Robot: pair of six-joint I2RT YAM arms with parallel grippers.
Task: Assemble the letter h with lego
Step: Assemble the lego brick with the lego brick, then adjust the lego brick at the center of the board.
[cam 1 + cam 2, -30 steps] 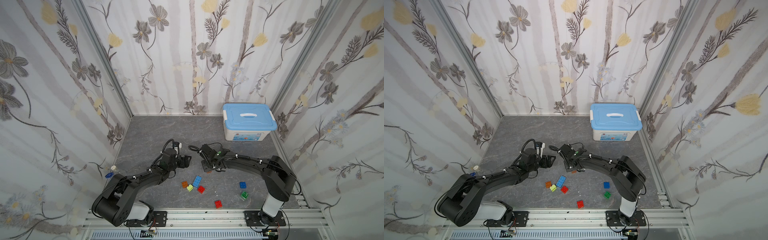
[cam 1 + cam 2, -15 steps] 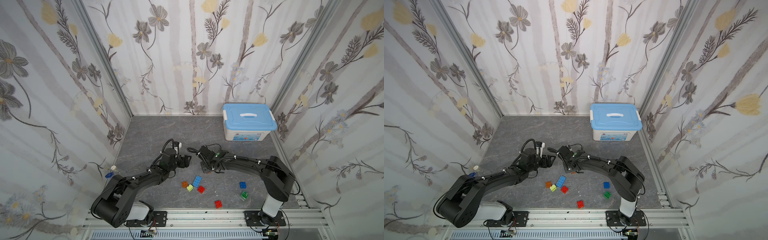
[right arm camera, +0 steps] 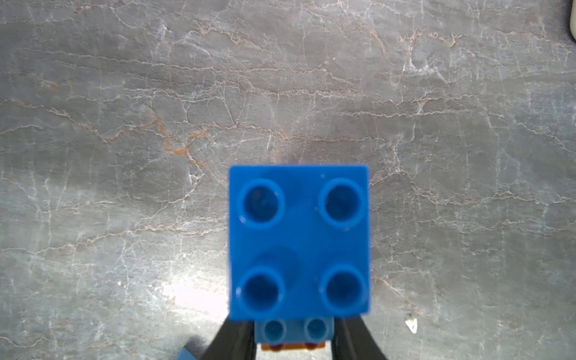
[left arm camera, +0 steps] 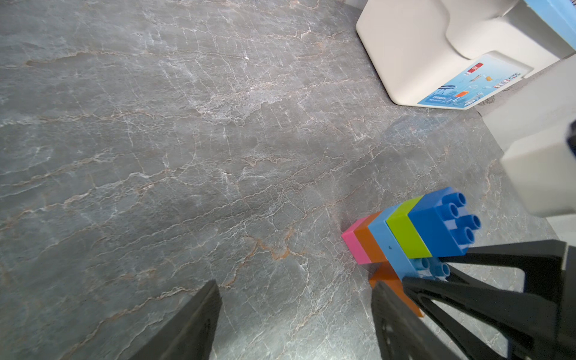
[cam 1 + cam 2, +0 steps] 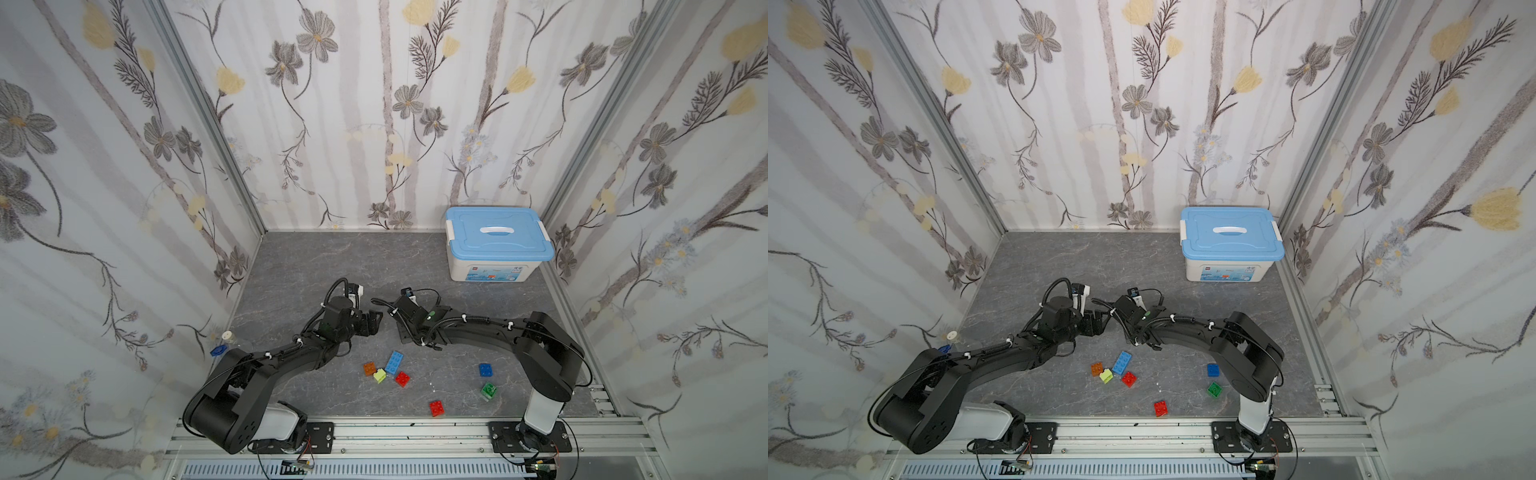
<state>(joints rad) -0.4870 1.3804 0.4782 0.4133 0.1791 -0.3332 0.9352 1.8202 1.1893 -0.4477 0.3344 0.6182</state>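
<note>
left claw point(image 4: 296, 285): jaws wide, empty, low over the grey marbled table point(image 4: 156, 124). The task piece is not between its jaws. It sits just past one fingertip, on the right arm's side: a stack of glossy studded plastic lego bricks point(image 4: 405, 227), pink-orange-light blue-lime-blue. Long axis upright, studs up, pink end down at the table; can't confirm contact. Nearer the robot's base lies a loose cluster: orange square brick point(image 5: 369, 368), lime square brick point(image 5: 379, 375), loose long light-blue brick point(image 5: 394, 361), red square brick point(image 5: 402, 378). right claw point(image 3: 294, 335): narrow, clamped on the stack's light-blue crossbar brick point(image 4: 383, 241), pointing down the stack's axis. My read: the right arm is tied up holding, while the free left arm stays where it is.
</note>
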